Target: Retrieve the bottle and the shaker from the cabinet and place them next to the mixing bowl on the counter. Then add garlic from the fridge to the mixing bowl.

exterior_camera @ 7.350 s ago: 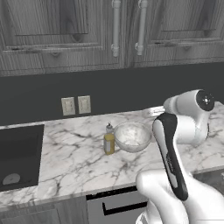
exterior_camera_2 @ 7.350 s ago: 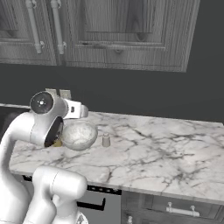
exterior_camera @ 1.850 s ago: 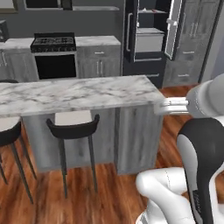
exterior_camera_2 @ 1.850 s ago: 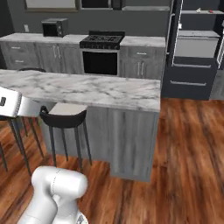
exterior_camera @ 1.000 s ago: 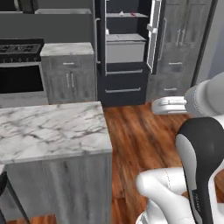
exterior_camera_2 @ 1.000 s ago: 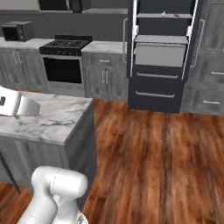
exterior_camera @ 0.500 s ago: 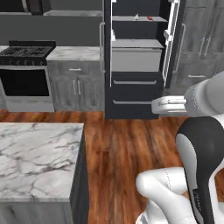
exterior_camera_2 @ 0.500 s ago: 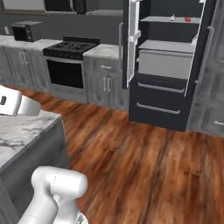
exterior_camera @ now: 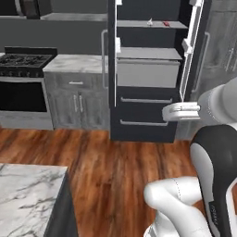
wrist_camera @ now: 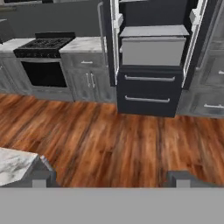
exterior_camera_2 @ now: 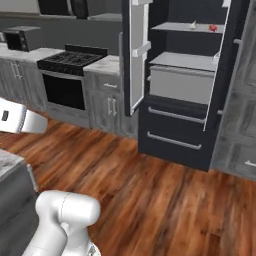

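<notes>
We're on the garlic leg, judging by where we point: the tall dark double-door fridge (exterior_camera: 148, 78) stands with both doors swung wide, across a stretch of red-brown wooden plank floor (exterior_camera_2: 165, 200) from us. The pincer (wrist_camera: 113, 179) is spread wide with nothing between its tips, held level and aimed at the fridge's lower drawers.

Where the garlic is: on the top shelf (exterior_camera_2: 192, 29) there's a small pale bulb-shaped item (exterior_camera_2: 193, 24) that we take to be the garlic, with a small red item (exterior_camera_2: 213, 28) just beside it. Too small to be sure of either. In the left base view the pale one (exterior_camera: 150, 21) sits left of the red one (exterior_camera: 165, 23).

How we'd do this step well:
- Drive in square to the opening, centred between the two doors, so the arm doesn't clip the white door bins (exterior_camera_2: 141, 50) on either side.
- Stop short of the grey pull-out drawer (exterior_camera: 148, 71) front; it juts out below the shelf and will limit reach.
- Raise the hand to shelf height before going in; right now it points too low.
- Confirm garlic vs the red thing from the hand view once close.
- Keep clear of the marble-topped island table (exterior_camera: 28, 199) corner at our left when turning.
</notes>
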